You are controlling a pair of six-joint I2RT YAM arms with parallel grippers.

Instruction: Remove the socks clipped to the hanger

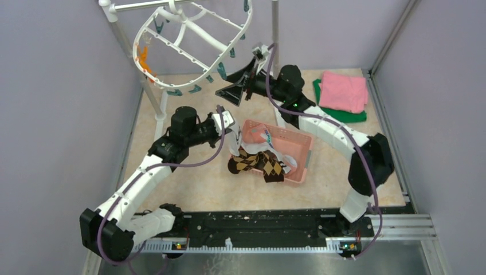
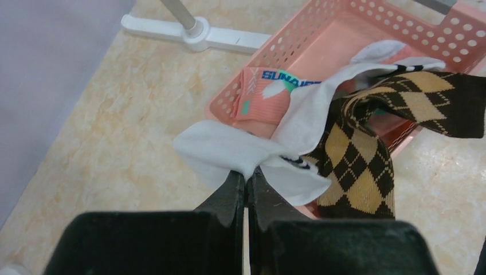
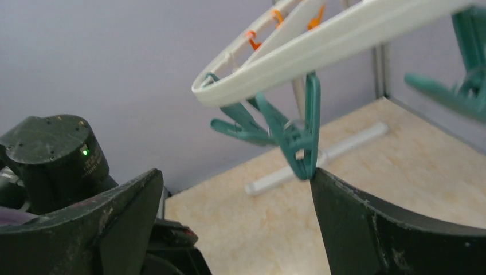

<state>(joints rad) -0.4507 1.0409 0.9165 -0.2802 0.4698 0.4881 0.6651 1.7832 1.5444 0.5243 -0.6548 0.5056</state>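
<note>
The left tool (image 2: 246, 186) is pinched shut on a white sock (image 2: 223, 152) that hangs over the pink basket (image 2: 321, 34) rim, beside the brown diamond socks (image 2: 355, 172). The right tool (image 3: 235, 183) is wide open and empty, just beside a teal clip (image 3: 304, 143) under the hanger (image 3: 321, 48).

top: overhead, wide; left wrist: near basket (image 2: 275, 51); right wrist: near hanger (image 3: 344, 41)

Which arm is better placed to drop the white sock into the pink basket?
Left. The left claw is shut on the white sock, which drapes over the basket rim. The right claw is open and empty, up by a teal clip on the hanger.
</note>
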